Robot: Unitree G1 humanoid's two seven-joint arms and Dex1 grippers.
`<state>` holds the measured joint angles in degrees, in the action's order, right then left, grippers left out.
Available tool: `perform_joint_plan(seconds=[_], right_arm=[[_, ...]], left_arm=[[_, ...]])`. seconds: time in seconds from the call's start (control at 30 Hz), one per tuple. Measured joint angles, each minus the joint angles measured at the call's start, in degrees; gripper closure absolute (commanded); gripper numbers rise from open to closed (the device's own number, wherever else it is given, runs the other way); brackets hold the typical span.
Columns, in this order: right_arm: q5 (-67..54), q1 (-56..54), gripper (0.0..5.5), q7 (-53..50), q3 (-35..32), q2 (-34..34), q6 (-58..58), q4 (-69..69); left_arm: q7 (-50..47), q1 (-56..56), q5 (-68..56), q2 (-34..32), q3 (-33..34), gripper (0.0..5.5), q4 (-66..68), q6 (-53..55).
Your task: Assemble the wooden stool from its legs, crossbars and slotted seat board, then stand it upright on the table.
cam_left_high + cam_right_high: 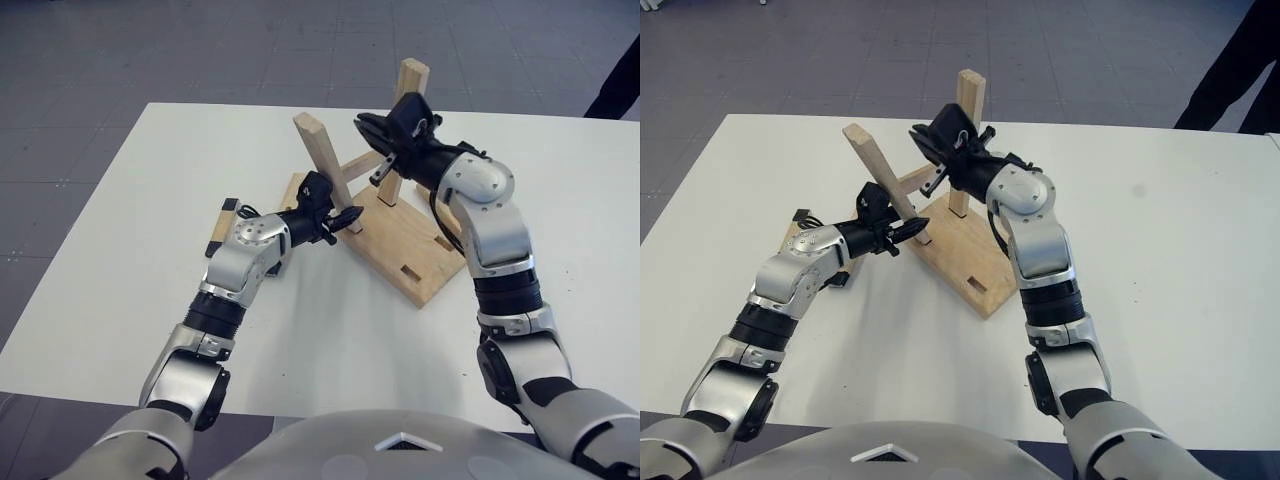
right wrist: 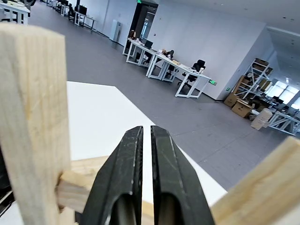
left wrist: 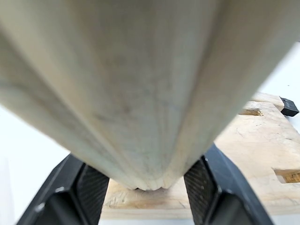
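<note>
The slotted seat board [image 1: 400, 245] lies flat on the white table [image 1: 110, 230]. Two wooden legs rise from it: a tilted leg [image 1: 322, 155] on the left and an upright leg [image 1: 408, 95] farther back. A short crossbar [image 1: 362, 165] joins them. My left gripper [image 1: 348, 218] is shut on the tilted leg near its foot; its fingers [image 3: 91, 187] press both sides of the leg [image 3: 140, 93]. My right gripper [image 1: 362, 122] hovers shut and empty between the two legs, above the crossbar [image 2: 77, 183]. Its fingers [image 2: 124, 173] are nearly touching.
A loose wooden piece with a black end [image 1: 222, 225] lies on the table under my left forearm. Open slots [image 1: 410, 270] show on the near end of the seat board. Bare table stretches to the left, right and front.
</note>
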<state>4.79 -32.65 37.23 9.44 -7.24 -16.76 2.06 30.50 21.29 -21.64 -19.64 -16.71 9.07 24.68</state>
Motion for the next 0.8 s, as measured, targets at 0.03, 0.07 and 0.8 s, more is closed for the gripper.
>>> perform_joint_plan(seconds=[0.03, 0.07, 0.8], right_arm=[[0.0, 0.1, 5.22, 0.6, 1.1, -0.5, -0.6, 0.2], [0.0, 0.1, 5.22, 0.8, 1.7, -0.9, -1.1, 0.4], [-6.6, -14.8, 5.22, 8.0, 6.2, -3.1, 6.7, 20.0]], left_arm=[[-0.3, -0.6, 0.0, 0.0, 0.2, 3.45, -1.1, 0.6], [-0.5, -0.9, 0.0, 0.0, 0.4, 3.45, -1.7, 1.2], [-1.4, -1.4, 0.0, 0.1, 1.0, 3.45, -3.4, 3.3]])
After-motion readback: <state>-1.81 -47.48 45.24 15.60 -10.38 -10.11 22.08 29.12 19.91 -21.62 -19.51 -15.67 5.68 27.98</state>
